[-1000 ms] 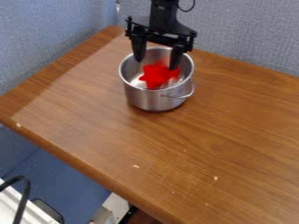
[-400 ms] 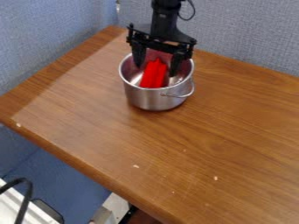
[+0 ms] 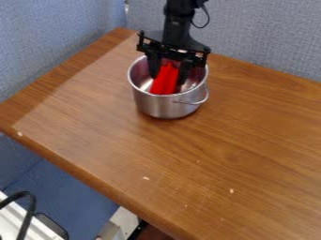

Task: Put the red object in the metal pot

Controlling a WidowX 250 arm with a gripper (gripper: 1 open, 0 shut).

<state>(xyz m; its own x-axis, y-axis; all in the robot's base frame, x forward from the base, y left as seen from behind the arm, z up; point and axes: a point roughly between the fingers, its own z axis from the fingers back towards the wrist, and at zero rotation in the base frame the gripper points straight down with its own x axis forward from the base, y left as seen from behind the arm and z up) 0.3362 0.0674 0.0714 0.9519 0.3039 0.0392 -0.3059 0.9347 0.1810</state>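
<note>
Jaws [image 3: 170, 69] have narrowed about the red block [image 3: 164, 81]; clamping cannot be confirmed. Block lies inside the pot [image 3: 166, 106]: placement appears achieved.

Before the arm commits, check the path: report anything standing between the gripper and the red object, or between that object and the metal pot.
Nothing visible: the red object already sits inside the metal pot, with the gripper right at it.
</note>
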